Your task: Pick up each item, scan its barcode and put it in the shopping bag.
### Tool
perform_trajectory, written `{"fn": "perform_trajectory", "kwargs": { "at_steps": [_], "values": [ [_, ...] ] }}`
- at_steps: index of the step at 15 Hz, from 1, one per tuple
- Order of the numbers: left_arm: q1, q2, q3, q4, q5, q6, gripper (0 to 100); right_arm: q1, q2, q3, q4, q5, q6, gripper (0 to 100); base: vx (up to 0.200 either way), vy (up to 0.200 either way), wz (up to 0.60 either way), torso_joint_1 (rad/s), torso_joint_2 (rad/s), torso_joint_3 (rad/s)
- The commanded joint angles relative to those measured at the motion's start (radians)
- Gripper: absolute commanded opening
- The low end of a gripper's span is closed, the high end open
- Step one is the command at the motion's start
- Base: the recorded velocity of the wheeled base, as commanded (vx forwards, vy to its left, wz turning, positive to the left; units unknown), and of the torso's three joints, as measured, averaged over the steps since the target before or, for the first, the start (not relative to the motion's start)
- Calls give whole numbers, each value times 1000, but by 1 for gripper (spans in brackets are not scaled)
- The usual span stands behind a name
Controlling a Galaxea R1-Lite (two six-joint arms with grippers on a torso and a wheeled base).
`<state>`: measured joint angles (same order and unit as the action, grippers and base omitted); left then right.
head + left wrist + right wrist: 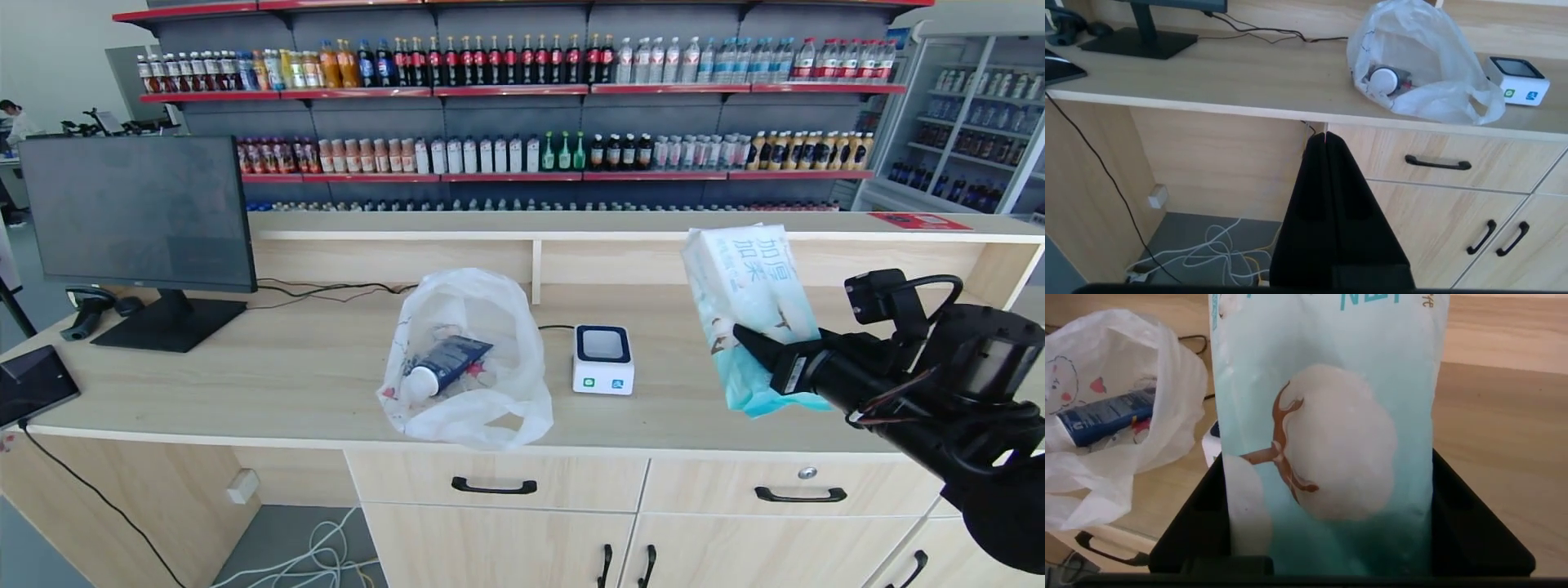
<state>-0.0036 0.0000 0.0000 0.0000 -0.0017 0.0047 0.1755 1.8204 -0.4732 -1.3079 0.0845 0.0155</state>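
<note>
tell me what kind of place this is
Most likely a shop checkout: shelves of bottled drinks behind a wooden counter, a barcode scanner beside a plastic shopping bag, and a monitor. The right claw holds a tissue pack.

Large teal characters cross the top of the tissue pack [755, 269], above a cotton-boll picture. The scanner [603, 359] carries two small square icons on its front, one green and one blue. Print on the red sign [919, 220] and on the blue tube [447, 362] is too small to read.
</note>
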Motion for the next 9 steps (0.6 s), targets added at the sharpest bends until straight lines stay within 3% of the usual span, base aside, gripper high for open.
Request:
{"fn": "perform_trajectory", "kwargs": {
  "at_steps": [1, 3, 6, 9],
  "values": [
    [1, 0, 0, 0, 0, 0, 0, 96, 57, -48, -2, -42, 32, 0, 0, 0, 0, 0, 0, 0],
    [1, 0, 0, 0, 0, -2, 0, 188, 128, -108, -2, -83, 55, 0, 0, 0, 0, 0, 0, 0],
    [1, 0, 0, 0, 2, -5, 0, 252, 209, -156, -8, -106, 80, 0, 0, 0, 0, 0, 0, 0],
    [1, 0, 0, 0, 0, -2, 0, 251, 254, -196, -8, -106, 80, 0, 0, 200, 0, -9, 1, 1]
  ]
}}
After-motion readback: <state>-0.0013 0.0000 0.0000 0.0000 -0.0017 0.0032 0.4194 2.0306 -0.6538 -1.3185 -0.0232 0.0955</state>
